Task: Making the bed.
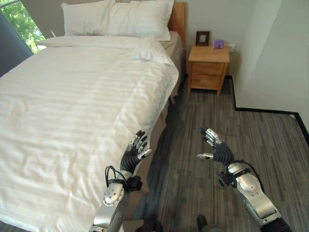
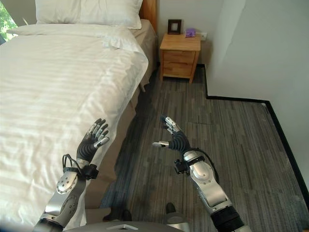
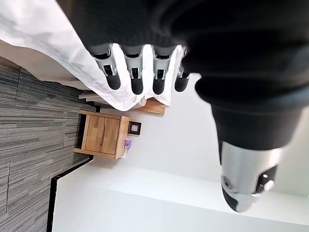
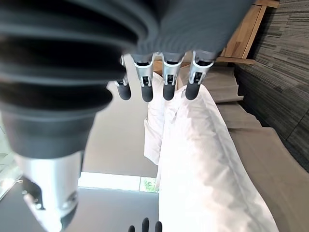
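Closest to you, both of your hands are raised with nothing in them. Your left hand point(image 1: 135, 150) hovers at the near side edge of the bed point(image 1: 72, 121), its fingers point(image 3: 136, 79) straight and slightly spread, holding nothing. Directly beyond and beneath those fingertips lies the white duvet point(image 1: 82, 96), which hangs over the bed's side. You cannot tell from these views whether the fingertips touch the cloth.

Your right hand point(image 1: 216, 145) is held over the grey wood-patterned floor point(image 1: 207, 121), well apart from the bed. Its fingers point(image 4: 166, 79) are straight and loosely spread, with the thumb standing out to the side toward your left hand. It holds nothing.

Past the fingertips of your left hand, the duvet stretches smooth and faintly striped across the mattress. Its far corner is folded back in a small bunched flap point(image 1: 149, 53) near the head of the bed.

Farther on, two white pillows point(image 1: 120, 18) stand side by side against a wooden headboard point(image 1: 177, 19).

Beyond the fingertips of your right hand, across the floor, a small wooden nightstand point(image 1: 208, 67) stands just beside the head of the bed. On it sit a dark picture frame point(image 1: 203, 37) and a small purple object point(image 1: 218, 44). A white wall point(image 1: 270, 53) rises past the right hand, edged with a dark baseboard at the floor.
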Controlling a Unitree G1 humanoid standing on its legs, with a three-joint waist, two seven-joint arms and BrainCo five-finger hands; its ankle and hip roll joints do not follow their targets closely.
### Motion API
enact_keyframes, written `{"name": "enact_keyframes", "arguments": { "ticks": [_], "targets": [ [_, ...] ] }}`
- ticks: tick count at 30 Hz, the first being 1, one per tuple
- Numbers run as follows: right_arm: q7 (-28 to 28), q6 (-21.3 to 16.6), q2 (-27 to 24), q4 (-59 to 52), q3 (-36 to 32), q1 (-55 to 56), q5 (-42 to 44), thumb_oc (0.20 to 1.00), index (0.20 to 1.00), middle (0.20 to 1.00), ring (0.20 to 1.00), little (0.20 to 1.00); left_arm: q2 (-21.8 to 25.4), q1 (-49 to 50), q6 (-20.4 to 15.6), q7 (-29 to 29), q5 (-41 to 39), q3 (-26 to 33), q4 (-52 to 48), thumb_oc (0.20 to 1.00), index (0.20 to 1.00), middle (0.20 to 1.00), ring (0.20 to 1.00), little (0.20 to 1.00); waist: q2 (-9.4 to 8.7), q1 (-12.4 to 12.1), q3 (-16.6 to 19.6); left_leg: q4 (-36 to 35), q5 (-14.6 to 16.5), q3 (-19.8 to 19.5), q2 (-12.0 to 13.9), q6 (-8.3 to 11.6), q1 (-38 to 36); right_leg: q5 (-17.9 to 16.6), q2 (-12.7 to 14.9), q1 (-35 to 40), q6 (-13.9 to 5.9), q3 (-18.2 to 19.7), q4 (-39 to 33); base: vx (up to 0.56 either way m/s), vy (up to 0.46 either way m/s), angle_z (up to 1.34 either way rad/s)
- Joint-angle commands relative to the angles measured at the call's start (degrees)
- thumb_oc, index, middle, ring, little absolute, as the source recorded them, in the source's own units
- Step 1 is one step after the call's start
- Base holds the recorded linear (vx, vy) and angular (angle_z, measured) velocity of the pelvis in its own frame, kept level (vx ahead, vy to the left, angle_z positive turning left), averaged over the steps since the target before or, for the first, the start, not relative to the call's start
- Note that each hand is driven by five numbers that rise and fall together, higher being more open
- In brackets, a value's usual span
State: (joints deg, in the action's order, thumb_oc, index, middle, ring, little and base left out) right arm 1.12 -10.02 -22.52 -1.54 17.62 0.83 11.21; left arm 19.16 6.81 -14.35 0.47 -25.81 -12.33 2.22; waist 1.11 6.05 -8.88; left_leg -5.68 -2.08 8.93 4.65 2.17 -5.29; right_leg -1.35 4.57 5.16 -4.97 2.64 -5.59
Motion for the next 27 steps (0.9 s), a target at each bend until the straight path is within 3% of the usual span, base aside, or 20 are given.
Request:
{"name": "enact_keyframes", "arguments": {
  "ticks": [1, 7, 9, 16, 18, 19, 20, 21, 22, 23, 24, 25, 27],
  "targets": [
    [-7.99, 1.26, 1.31, 10.76, -9.62, 3.75, -4.01, 1.000, 1.000, 1.000, 1.000, 1.000, 3.25, -6.54, 3.39, 8.34, 16.46, -3.96, 7.45, 1.000, 1.000, 1.000, 1.000, 1.000, -4.84, -0.26, 1.50, 0.68, 3.75, 1.39, 0.87, 1.41, -1.28, -2.11, 7.49, -1.83, -7.40, -4.07, 3.94, 0.00, -0.041, 0.16],
    [-6.72, 1.50, 0.98, 8.86, -9.77, 4.33, -4.73, 1.000, 1.000, 1.000, 1.000, 1.000, 2.66, -5.26, 3.17, 7.06, 12.67, -2.67, 7.30, 1.000, 1.000, 1.000, 1.000, 1.000, -4.37, -0.26, 2.01, 0.68, 3.16, 0.84, 1.78, 2.13, -1.25, -0.51, 6.71, -1.05, -6.56, -5.23, 4.14, 0.02, -0.059, 0.02],
    [-6.71, 1.70, 1.20, 9.72, -9.31, 3.77, -4.12, 1.000, 1.000, 1.000, 1.000, 1.000, 2.42, -5.91, 3.50, 7.15, 11.20, -3.05, 7.96, 1.000, 1.000, 1.000, 1.000, 1.000, -4.14, -0.13, 1.49, 0.68, 2.23, -0.19, 2.71, 2.76, -0.39, 1.31, 5.16, -2.08, -5.48, -4.17, 6.87, -0.02, -0.111, 0.02],
    [-6.75, 1.26, 0.31, 9.62, -8.54, 1.68, -2.84, 1.000, 1.000, 1.000, 1.000, 1.000, 2.10, -5.75, 3.07, 6.76, 8.66, -2.94, 8.80, 1.000, 1.000, 1.000, 1.000, 1.000, -3.93, 0.06, 1.75, 1.75, 1.80, 0.15, 4.76, 3.78, -1.47, 3.03, 2.84, -1.53, -3.33, -3.67, 6.38, 0.02, -0.148, 0.09],
    [-6.75, 0.73, -0.54, 8.89, -8.25, 0.12, -2.52, 1.000, 1.000, 1.000, 1.000, 1.000, 1.66, -5.56, 2.60, 6.68, 7.77, -2.77, 8.75, 1.000, 1.000, 1.000, 1.000, 1.000, -4.23, -0.21, 0.81, 9.97, 3.12, 1.02, 5.84, 4.29, 0.17, 3.74, 2.03, -0.20, -1.90, -2.97, 5.40, 0.04, -0.217, -0.13],
    [-6.76, 0.35, -1.09, 8.29, -8.05, -0.78, -2.46, 1.000, 1.000, 1.000, 1.000, 1.000, 1.55, -5.43, 2.16, 6.97, 7.35, -2.51, 8.37, 1.000, 1.000, 1.000, 1.000, 1.000, -4.51, -0.60, -0.05, 16.01, 0.24, 0.76, 6.86, 4.75, 2.21, 3.75, 1.51, 0.67, -0.88, -2.39, 5.00, 0.04, -0.326, -0.44],
    [-7.57, -0.21, -2.02, 7.66, -8.06, -1.85, -2.34, 1.000, 1.000, 1.000, 1.000, 1.000, 1.37, -6.34, 1.67, 7.69, 6.95, -2.61, 8.64, 1.000, 1.000, 1.000, 1.000, 1.000, -5.38, -2.05, -2.25, 28.69, -6.67, -1.46, 7.89, 5.76, 8.50, 3.76, 1.00, 2.36, 1.16, -1.76, 4.38, 0.02, -0.270, -0.53],
    [-7.58, -0.22, -1.99, 7.71, -8.14, -1.97, -2.33, 1.000, 1.000, 1.000, 1.000, 1.000, 1.39, -6.53, 1.63, 7.71, 6.95, -2.65, 8.73, 1.000, 1.000, 1.000, 1.000, 1.000, -5.14, -1.85, -2.35, 29.62, -6.43, -2.00, 8.18, 5.92, 9.22, 3.71, 0.68, 2.29, 1.27, -2.02, 4.37, 0.00, -0.269, -0.74],
    [-8.05, -0.56, -2.52, 7.01, -8.54, -2.38, -2.27, 1.000, 1.000, 1.000, 1.000, 1.000, 1.70, -7.17, 1.24, 8.11, 7.48, -3.03, 8.81, 1.000, 1.000, 1.000, 1.000, 1.000, -6.07, -2.29, -3.61, 34.19, -9.28, -2.37, 8.34, 6.22, 12.17, 3.63, 0.75, 2.89, 2.12, -1.73, 4.35, 0.02, -0.193, -0.56],
    [-8.06, -0.84, -2.76, 5.70, -8.96, -2.50, -1.69, 1.000, 1.000, 1.000, 1.000, 1.000, 2.06, -7.35, 0.90, 8.18, 7.47, -3.13, 8.78, 1.000, 1.000, 1.000, 1.000, 1.000, -6.54, -2.20, -3.87, 36.43, -9.19, -1.19, 9.12, 5.69, 14.10, 3.84, 0.55, 3.29, 2.71, -1.47, 4.34, 0.12, -0.260, -0.54],
    [-8.12, -0.96, -3.29, 4.79, -9.28, -2.57, -1.25, 1.000, 1.000, 1.000, 1.000, 1.000, 2.04, -7.12, 0.76, 8.17, 6.80, -3.10, 8.50, 1.000, 1.000, 1.000, 1.000, 1.000, -6.91, -2.47, -3.87, 36.88, -7.17, -0.24, 8.00, 4.43, 15.49, 4.58, 0.47, 3.66, 3.03, -0.68, 4.52, 0.27, -0.226, -0.25],
    [-7.86, -0.65, -3.97, 3.69, -9.34, -2.94, -1.42, 1.000, 1.000, 1.000, 1.000, 1.000, 1.51, -6.09, 0.79, 8.08, 5.64, -3.00, 7.85, 1.000, 1.000, 1.000, 1.000, 1.000, -6.36, -3.64, -3.81, 34.08, -4.76, -0.87, 3.86, 3.32, 18.85, 5.59, -0.44, 4.83, 3.11, 0.94, 4.56, 0.33, -0.159, -0.22],
    [-7.69, -0.50, -4.13, 3.10, -9.32, -2.95, -1.54, 1.000, 1.000, 1.000, 1.000, 1.000, 1.05, -5.70, 0.80, 7.94, 4.96, -3.01, 8.09, 1.000, 1.000, 1.000, 1.000, 1.000, -6.06, -4.20, -3.60, 30.62, -3.97, -0.75, 2.10, 2.83, 19.52, 6.48, -0.77, 5.59, 2.89, 1.68, 4.09, 0.23, -0.058, -0.33]
  ]
}}
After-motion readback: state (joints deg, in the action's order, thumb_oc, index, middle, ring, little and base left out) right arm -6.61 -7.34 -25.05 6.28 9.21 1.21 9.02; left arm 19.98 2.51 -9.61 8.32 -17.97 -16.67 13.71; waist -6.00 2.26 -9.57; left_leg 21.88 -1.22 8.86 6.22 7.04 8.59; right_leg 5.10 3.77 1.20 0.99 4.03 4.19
